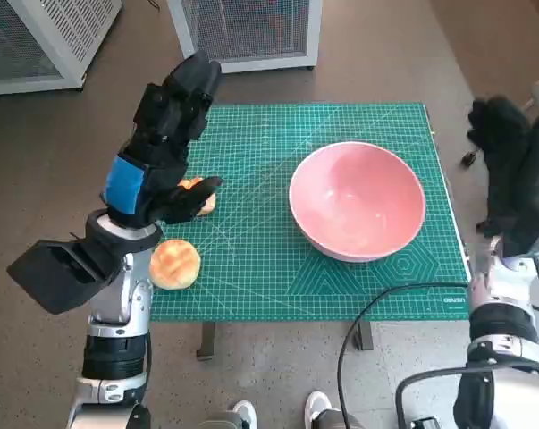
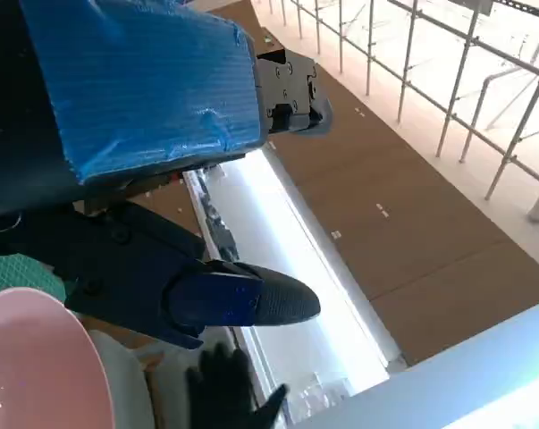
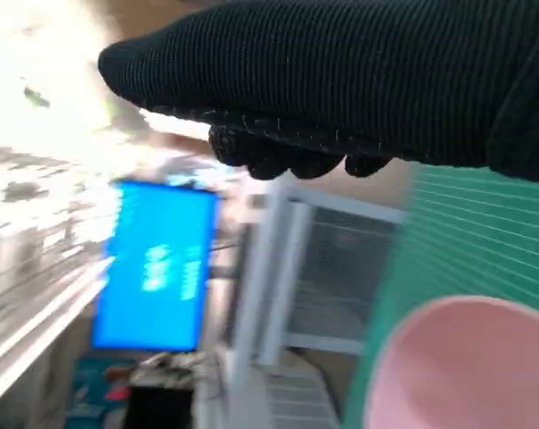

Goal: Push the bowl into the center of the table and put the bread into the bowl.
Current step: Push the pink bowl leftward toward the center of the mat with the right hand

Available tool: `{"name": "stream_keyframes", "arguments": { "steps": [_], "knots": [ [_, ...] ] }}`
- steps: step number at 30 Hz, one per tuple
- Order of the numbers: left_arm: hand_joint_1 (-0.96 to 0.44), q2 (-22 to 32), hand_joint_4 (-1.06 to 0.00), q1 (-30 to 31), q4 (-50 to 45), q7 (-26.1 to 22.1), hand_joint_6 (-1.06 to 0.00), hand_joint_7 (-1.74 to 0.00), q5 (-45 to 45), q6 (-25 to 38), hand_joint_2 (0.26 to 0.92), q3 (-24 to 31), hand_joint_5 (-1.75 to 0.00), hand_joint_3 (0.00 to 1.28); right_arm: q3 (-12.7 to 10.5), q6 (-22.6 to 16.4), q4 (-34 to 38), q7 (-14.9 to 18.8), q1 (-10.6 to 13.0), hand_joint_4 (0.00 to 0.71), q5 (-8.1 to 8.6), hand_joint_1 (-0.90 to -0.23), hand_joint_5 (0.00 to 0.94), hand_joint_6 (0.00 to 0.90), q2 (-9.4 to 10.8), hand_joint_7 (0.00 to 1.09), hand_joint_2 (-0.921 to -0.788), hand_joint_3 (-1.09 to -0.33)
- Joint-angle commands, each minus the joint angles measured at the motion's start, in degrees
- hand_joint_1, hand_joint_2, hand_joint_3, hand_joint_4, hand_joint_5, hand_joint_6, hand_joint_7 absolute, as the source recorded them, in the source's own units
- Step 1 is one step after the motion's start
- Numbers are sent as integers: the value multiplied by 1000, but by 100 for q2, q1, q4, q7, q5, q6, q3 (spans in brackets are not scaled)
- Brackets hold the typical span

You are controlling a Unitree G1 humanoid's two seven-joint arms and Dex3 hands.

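Note:
The pink bowl [image 1: 357, 201] stands on the right half of the green cutting mat [image 1: 269, 134]; the left wrist view shows its rim [image 2: 28, 357] and the right wrist view its edge [image 3: 466, 366]. One bread roll [image 1: 175, 264] lies near the mat's front left corner. A second roll [image 1: 202, 190] peeks out behind my left hand [image 1: 157, 156], which hovers raised over the left side with fingers spread and nothing in it. My gloved right hand [image 1: 510, 152] hangs beyond the table's right edge, apart from the bowl and holding nothing.
White mesh cabinets [image 1: 251, 31] stand behind the table, with another [image 1: 37, 40] at the back left. A black cable [image 1: 358, 340] loops below the front edge. A person's shoes [image 1: 242, 413] show on the floor in front.

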Motion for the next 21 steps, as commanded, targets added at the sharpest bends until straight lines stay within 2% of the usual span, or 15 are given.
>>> {"name": "stream_keyframes", "arguments": {
  "steps": [1, 8, 12, 21],
  "knots": [
    [-632, 53, -107, 91, 21, -30, 1, -433, -21, -42, 921, 43, -2, 322, -182, 563, 204, 30, 104, 111, 153, -498, 1, 8, 194, 462, -921, -813],
    [-646, 94, -111, 148, -36, -15, 1, -434, -21, 0, 921, 79, -4, 318, -234, 1043, 282, -150, 213, 121, 73, -503, 6, 22, 399, 460, -921, -799],
    [-653, 121, -114, 174, -42, -30, 1, -443, -52, 26, 921, 107, -5, 314, -227, 1198, 303, -222, 237, 129, 16, -505, 9, 24, 533, 453, -921, -789],
    [-657, 172, -124, 255, -110, -18, 1, -468, -41, 28, 921, 134, -9, 310, -285, 1439, 333, -303, 220, 159, 32, -511, 15, 36, 833, 426, -921, -763]
  ]
}}
